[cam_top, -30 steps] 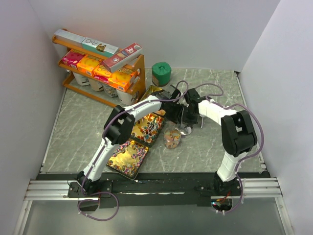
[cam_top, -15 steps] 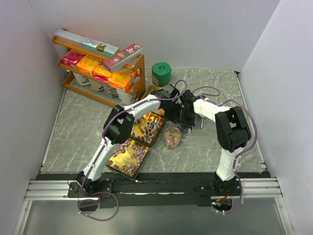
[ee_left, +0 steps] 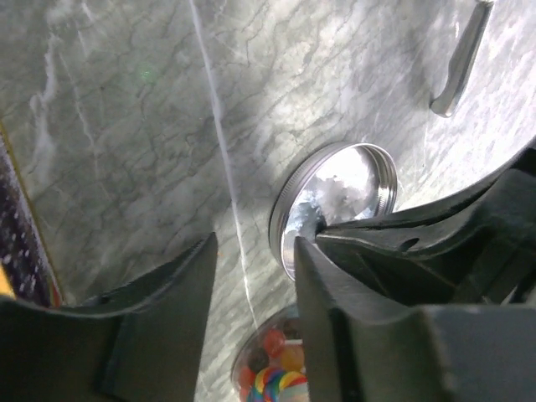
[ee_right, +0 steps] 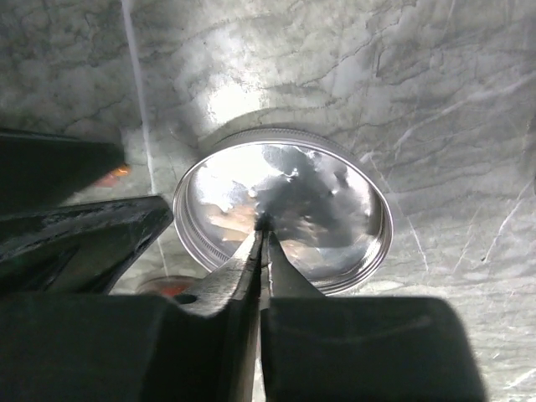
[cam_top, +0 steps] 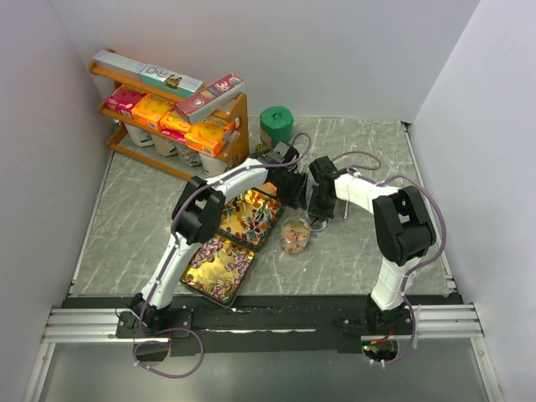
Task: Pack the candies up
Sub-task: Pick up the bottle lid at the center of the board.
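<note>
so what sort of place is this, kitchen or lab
Probably a robot lab test cell: plain white walls box in a grey marble-pattern tabletop, a left arm and a right arm are bolted to an aluminium rail, and an orange rack holds cardboard boxes.

Plain white walls (cam_top: 352,59) enclose a grey marble-patterned tabletop (cam_top: 134,218); an orange shelf rack (cam_top: 241,126) stands in its far-left corner, evenly lit.

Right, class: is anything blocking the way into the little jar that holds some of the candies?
Nothing visible does. The jar stands uncovered, with candies showing inside. The metal lid lies flat on the table beside it, under the tips of the right fingers.
</note>
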Action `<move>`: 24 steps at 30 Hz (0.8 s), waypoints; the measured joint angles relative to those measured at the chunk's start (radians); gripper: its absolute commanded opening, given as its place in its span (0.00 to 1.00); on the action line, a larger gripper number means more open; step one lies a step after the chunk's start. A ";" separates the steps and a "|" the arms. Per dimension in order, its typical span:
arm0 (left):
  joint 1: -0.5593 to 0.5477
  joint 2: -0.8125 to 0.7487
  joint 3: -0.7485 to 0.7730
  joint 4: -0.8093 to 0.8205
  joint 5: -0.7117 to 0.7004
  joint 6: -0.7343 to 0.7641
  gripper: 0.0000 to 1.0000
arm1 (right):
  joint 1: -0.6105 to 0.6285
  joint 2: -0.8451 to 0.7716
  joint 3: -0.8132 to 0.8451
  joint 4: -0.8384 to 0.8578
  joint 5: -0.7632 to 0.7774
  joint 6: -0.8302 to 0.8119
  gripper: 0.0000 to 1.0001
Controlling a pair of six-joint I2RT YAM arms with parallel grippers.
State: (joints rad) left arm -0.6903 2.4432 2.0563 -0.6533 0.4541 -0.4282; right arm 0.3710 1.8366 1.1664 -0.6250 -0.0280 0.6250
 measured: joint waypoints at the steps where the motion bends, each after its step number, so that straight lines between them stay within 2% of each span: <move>1: 0.002 -0.006 -0.002 -0.002 0.002 0.000 0.54 | 0.002 -0.005 -0.001 0.000 0.003 -0.002 0.19; 3: 0.001 -0.017 -0.001 -0.003 -0.003 0.001 0.58 | 0.008 -0.010 0.002 -0.003 0.014 -0.011 0.26; 11: 0.033 -0.085 -0.001 -0.005 -0.060 -0.002 0.60 | 0.017 -0.031 0.032 -0.030 0.084 -0.092 0.28; 16: 0.069 -0.199 -0.029 0.011 -0.120 -0.007 0.60 | 0.027 -0.081 0.021 0.016 0.067 -0.157 0.27; 24: 0.123 -0.332 -0.073 0.040 -0.146 -0.011 0.61 | 0.094 -0.058 0.042 0.051 0.042 -0.198 0.28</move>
State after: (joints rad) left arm -0.5674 2.1113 1.9835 -0.6128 0.3077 -0.4389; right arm 0.4652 1.7782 1.2087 -0.5735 0.0143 0.4267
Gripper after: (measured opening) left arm 0.602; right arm 0.275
